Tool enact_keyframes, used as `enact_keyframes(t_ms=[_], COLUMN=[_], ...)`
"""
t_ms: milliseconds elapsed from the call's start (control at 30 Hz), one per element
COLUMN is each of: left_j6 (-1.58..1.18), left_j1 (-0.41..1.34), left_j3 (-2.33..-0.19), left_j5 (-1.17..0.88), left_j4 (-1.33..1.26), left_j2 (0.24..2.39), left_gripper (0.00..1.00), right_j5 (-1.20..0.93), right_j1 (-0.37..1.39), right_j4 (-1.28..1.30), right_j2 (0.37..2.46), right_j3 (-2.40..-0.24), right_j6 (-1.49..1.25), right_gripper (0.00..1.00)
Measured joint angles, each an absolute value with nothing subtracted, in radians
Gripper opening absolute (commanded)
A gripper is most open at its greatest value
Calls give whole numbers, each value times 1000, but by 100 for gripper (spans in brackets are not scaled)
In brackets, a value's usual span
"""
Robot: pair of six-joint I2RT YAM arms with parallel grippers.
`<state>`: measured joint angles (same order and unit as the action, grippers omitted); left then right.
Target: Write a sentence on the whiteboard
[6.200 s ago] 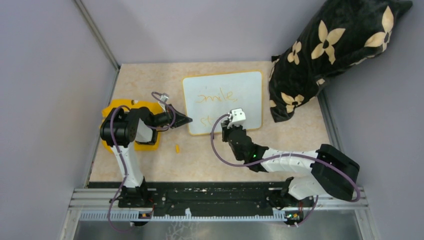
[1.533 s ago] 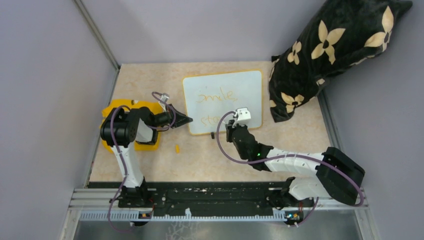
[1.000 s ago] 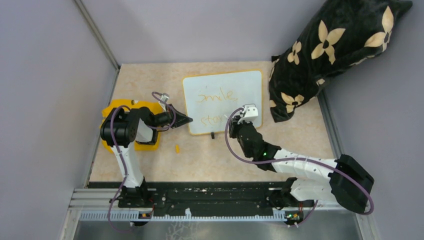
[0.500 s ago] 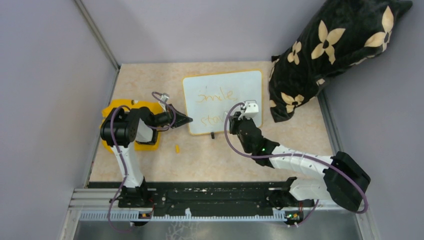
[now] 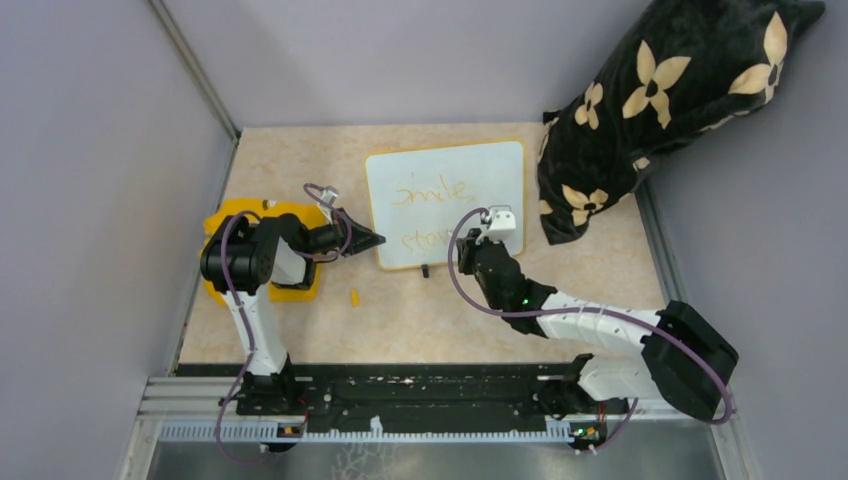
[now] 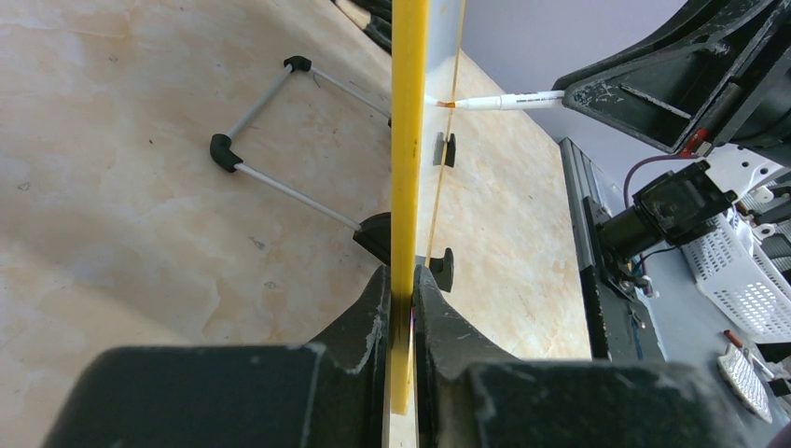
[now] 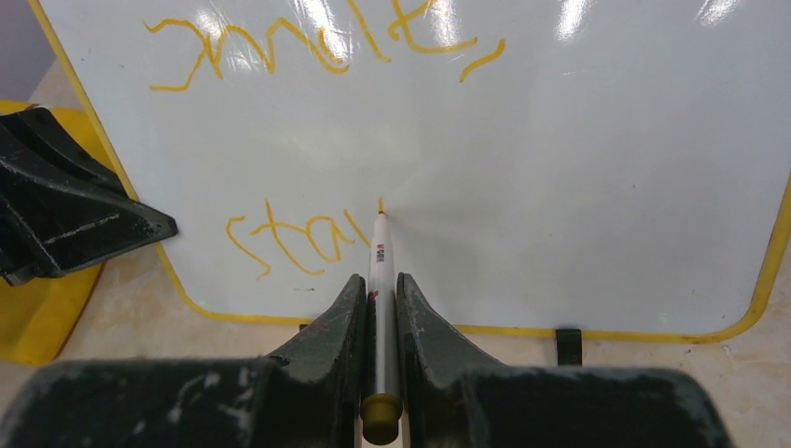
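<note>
The whiteboard [image 5: 495, 175] stands tilted on the table, white with a yellow rim. The sentence [image 5: 432, 190] shows as an orange "smile", with "stay" [image 5: 425, 241] below it. My left gripper [image 5: 372, 240] is shut on the board's left edge; in the left wrist view the yellow rim [image 6: 409, 140] runs between the jaws of the gripper [image 6: 401, 289]. My right gripper [image 5: 470, 244] is shut on a white marker [image 7: 378, 266], its orange tip touching the board [image 7: 578, 168] just right of "stay" [image 7: 298, 238]. The marker also shows in the left wrist view [image 6: 494, 100].
A black pillow with cream flowers [image 5: 660, 110] lies at the back right, close to the board's right edge. A flat yellow piece [image 5: 225, 215] lies under my left arm. A small orange cap [image 5: 354, 296] lies on the table. Grey walls close in left and right.
My right gripper has moved rightward along the lower line with the marker, and "stay" has gained letters. In the last half second it shifted slightly left. The left arm has not moved.
</note>
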<state>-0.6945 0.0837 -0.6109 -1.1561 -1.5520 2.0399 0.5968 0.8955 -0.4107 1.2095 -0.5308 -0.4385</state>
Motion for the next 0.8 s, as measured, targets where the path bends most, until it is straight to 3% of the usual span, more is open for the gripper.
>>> enact_keyframes(t_ms=[800], left_j6=[-688], left_j1=[86], left_j3=[-611], left_j5=[-1155], left_j4=[-1552], left_j2=[2040], left_gripper=[0], right_j5=[517], right_j1=[969], right_j4=[-404], right_j2=[1291], right_j3=[-476], right_j6=[-510], right_gripper=[0])
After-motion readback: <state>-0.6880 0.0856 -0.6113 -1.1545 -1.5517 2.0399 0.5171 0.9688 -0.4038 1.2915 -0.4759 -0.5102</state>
